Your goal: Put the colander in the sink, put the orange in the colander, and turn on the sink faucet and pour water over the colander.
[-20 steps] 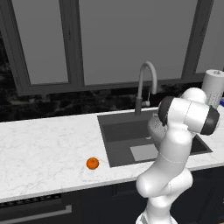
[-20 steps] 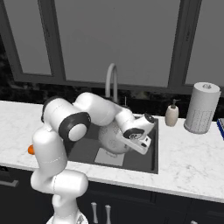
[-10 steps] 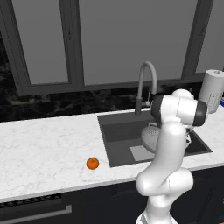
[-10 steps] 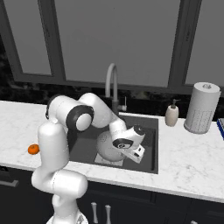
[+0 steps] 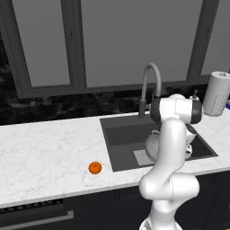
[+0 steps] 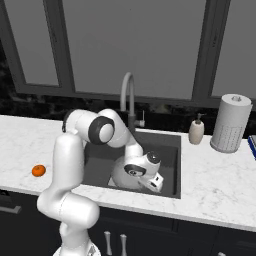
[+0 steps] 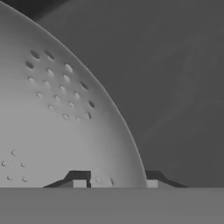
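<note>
Gripper (image 7: 114, 183) is low inside the sink (image 6: 170, 150), fingertips astride the rim of the colander (image 7: 57, 127). The perforated wall fills the space just ahead of the tips. Colander sits on the sink floor, directly under and beside the hand, partly masked by the wrist in the base views.

Jaw state: tips stand slightly apart with the rim between them. Whether they pinch it or have let go, cannot tell from here; likely a release, since the bowl looks settled.

Orange (image 5: 95, 168) lies on the counter (image 5: 45, 152), well off to the gripper's left, outside the basin. Untouched, next in line.

Sink faucet (image 6: 128, 95) arches behind and above the hand; no stream running.
</note>
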